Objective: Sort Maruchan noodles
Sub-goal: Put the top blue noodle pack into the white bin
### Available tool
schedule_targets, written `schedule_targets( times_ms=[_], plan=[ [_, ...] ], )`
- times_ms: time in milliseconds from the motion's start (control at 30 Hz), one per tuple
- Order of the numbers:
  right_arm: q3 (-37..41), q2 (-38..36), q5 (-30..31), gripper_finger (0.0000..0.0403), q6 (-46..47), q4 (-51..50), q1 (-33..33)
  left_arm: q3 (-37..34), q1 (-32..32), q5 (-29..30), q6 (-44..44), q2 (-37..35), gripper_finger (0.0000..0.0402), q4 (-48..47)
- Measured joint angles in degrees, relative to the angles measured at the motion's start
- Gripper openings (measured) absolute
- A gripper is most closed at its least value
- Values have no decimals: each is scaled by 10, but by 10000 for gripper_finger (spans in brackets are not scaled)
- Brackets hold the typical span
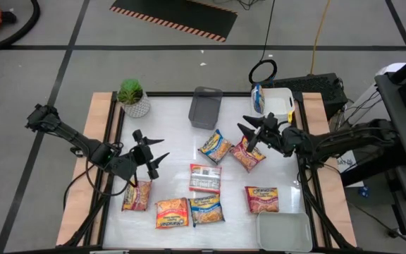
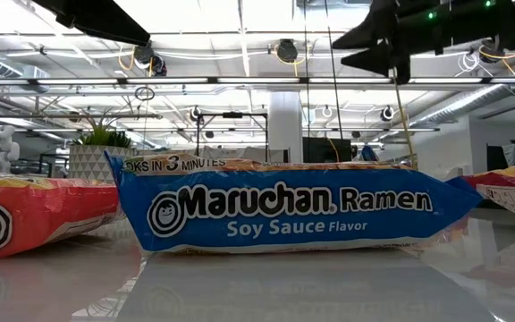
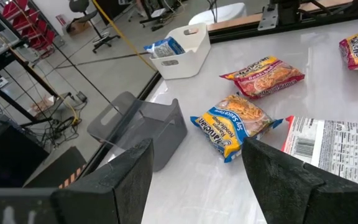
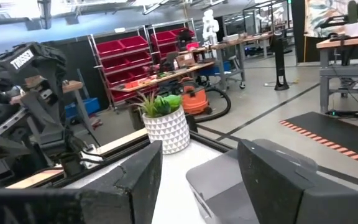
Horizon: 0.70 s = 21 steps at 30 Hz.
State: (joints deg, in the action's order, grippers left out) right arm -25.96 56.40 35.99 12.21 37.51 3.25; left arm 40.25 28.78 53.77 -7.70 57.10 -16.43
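Several Maruchan noodle packets lie flat on the white table: a blue-and-yellow one (image 1: 216,146), a red one (image 1: 248,154), a white-and-red one (image 1: 205,178), another red one (image 1: 261,199), a blue one (image 1: 206,209), an orange one (image 1: 172,212) and one at the left (image 1: 137,195). One more blue packet (image 1: 257,99) stands in the white tray (image 1: 282,106). My left gripper (image 1: 154,156) hovers open above the table's left part, holding nothing. My right gripper (image 1: 252,134) hovers open over the red packet, pointing toward the left, with nothing between its fingers (image 4: 135,180).
A grey tray (image 1: 205,107) stands at the far middle, next to a small potted plant (image 1: 133,97) at the far left. Another white tray (image 1: 284,231) sits at the near right corner. In the low view a blue Soy Sauce packet (image 2: 284,210) fills the front.
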Motion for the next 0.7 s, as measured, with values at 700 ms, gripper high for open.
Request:
schedule_targets(
  times_ms=[700],
  plan=[
    [-66,0,2,200,-105,13,43,0,-6,23,44,24,250,7]
  ],
)
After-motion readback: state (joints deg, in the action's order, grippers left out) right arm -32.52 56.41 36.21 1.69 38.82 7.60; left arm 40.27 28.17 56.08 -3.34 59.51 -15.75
